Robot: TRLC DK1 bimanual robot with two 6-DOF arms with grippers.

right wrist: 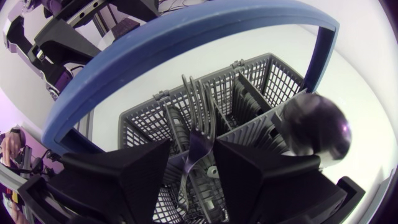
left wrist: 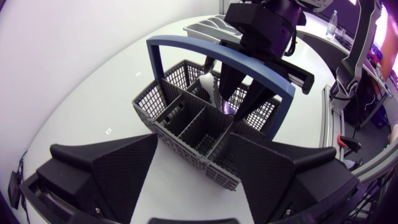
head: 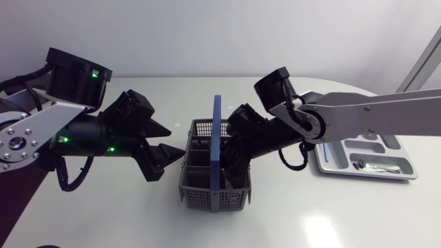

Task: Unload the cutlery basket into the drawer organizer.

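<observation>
The grey cutlery basket [head: 207, 186] with a blue arched handle [head: 216, 138] stands mid-table. My right gripper [head: 231, 160] reaches down into it from the right. In the right wrist view its fingers [right wrist: 146, 171] stand narrowly apart on either side of a fork [right wrist: 198, 118] that stands tines-up in a compartment; I see no firm contact from both sides. A spoon [right wrist: 314, 130] stands beside it, also seen from the left wrist as the spoon [left wrist: 207, 84]. My left gripper [head: 171, 146] hangs open just left of the basket [left wrist: 186, 121], holding nothing.
The grey drawer organizer [head: 344, 153] lies at the table's right side, behind my right arm, with some cutlery in one slot [head: 375, 166]. The blue handle arches just left of the right gripper [right wrist: 194, 165]. Bare table lies in front of the basket.
</observation>
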